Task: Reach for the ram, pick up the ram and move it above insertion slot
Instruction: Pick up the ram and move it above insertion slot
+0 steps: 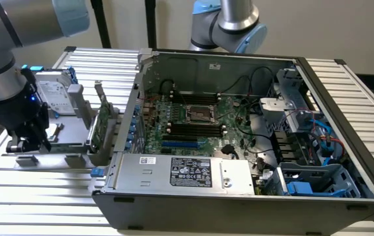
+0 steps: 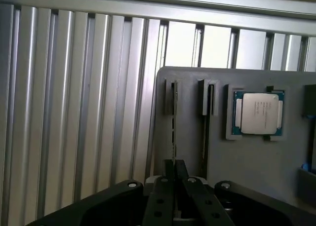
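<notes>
Lurker: where's the ram right now, and have you actually got hold of it?

Me: Left to right in the exterior view: my gripper [image 1: 28, 143] is down over the grey tray [image 1: 69, 132] at the far left, well apart from the case [image 1: 239, 206]. In the wrist view the ram [image 2: 174, 122] stands on edge in the tray's holder. My fingers [image 2: 163, 201] look pressed in on its near end, so I'd call that pinching the ram. Just beside it is a second holder [image 2: 206, 112], then the CPU [image 2: 258, 113].

Lurker: any tips for doing the pickup right?

Me: imo it's all about staying straight. The board's thin and sits in grooves, so I'd keep the pinch square on the flat faces and pull along the grooves. Any twist and it'll probably bind or flex. I'd also want it fully out of the holder before any sideways move, since the card [image 1: 100, 125] stands between me and the black slots [image 1: 194, 129] inside the case. Slow beats fast here.
</notes>
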You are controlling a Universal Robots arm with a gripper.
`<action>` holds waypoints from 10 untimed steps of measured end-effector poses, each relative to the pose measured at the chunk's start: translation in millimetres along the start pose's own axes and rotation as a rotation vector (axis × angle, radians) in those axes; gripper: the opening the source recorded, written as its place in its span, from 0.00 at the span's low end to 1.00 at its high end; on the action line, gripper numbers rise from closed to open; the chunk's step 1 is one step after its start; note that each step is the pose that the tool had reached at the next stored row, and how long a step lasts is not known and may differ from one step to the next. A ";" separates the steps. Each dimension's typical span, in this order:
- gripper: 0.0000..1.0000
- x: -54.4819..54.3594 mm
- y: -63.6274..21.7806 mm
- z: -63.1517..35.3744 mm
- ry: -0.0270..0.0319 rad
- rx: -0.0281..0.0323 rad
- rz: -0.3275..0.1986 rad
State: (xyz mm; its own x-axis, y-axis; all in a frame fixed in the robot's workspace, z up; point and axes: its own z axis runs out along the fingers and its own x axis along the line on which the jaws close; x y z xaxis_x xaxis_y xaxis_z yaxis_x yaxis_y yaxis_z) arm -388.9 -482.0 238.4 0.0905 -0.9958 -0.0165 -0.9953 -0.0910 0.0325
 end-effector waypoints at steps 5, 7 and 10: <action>0.13 -0.1 -0.7 -23.0 0.0000 -0.0008 0.000; 0.13 0.0 -3.0 -32.2 0.0001 -0.0011 0.000; 0.13 0.4 -9.4 -45.9 -0.0001 -0.0011 -0.001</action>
State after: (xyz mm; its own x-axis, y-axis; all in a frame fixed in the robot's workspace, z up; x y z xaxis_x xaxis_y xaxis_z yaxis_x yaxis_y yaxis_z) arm -377.9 -482.2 284.0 0.0913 -0.9957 -0.0167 -0.9952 -0.0919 0.0336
